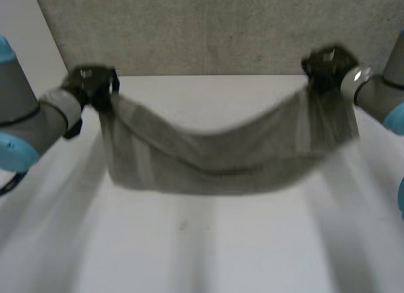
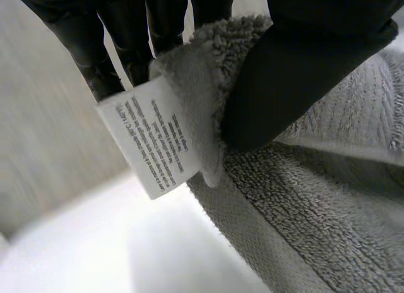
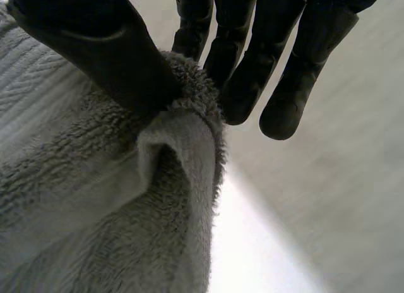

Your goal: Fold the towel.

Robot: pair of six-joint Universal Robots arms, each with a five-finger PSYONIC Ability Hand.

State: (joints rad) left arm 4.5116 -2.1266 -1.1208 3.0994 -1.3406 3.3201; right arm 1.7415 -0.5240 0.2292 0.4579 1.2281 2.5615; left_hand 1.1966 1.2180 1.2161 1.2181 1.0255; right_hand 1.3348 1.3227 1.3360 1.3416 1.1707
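The grey terry-cloth towel [image 1: 214,155] hangs in the air, stretched between two upper corners. Its middle sags in a shallow curve above the white bench [image 1: 208,242]. Whether the lower edge touches the bench cannot be determined. One held corner carries a white care label [image 2: 154,141]. The left robot hand [image 1: 93,84] is clamped on that corner, with the thumb pressing the cloth against the fingers. The right robot hand [image 1: 326,64] grips the opposite corner the same way, thumb on one face and fingers behind. Status: the towel is lifted and spread, and no fold is visible. Remaining, by my judgement: lay it down, bring one edge over to the other, align the corners, release.
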